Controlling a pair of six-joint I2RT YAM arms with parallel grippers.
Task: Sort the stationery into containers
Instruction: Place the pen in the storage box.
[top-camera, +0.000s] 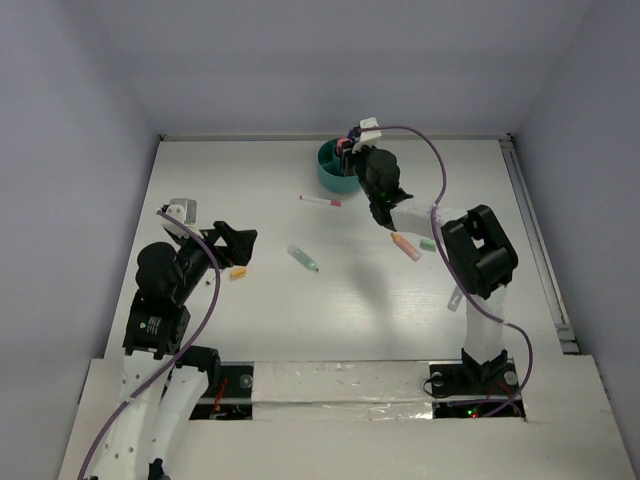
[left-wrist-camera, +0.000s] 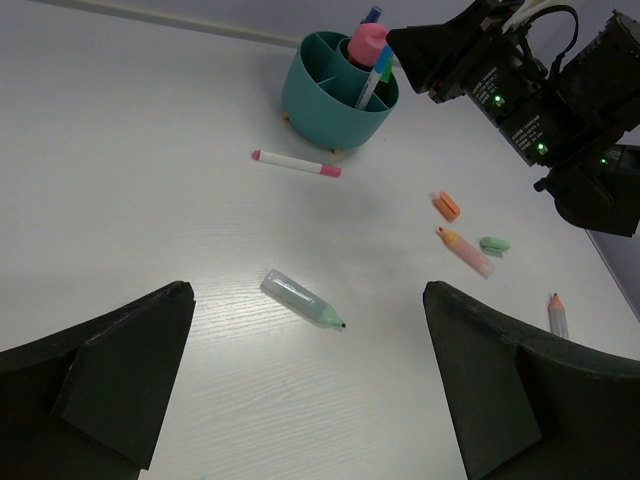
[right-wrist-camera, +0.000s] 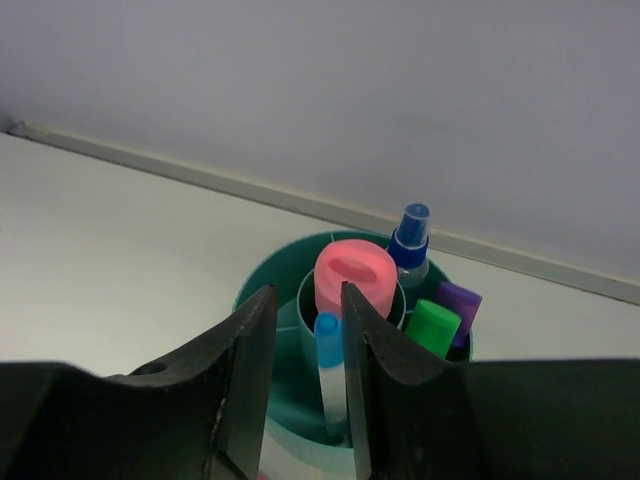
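teal cup (right-wrist-camera: 288, 290) lower half hidden behind right jaws, compartments unclear

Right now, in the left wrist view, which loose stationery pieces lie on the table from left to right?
Thin white pen with pink ends → small orange piece → small green piece → pale pencil with orange tip. Overlapping things are left out.

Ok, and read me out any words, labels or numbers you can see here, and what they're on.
No text here can be read.
left arm: a small white marking on its dark housing, too small to read.
pink-capped marker: no legible print.
teal cup and the pens in it: no lettering visible.
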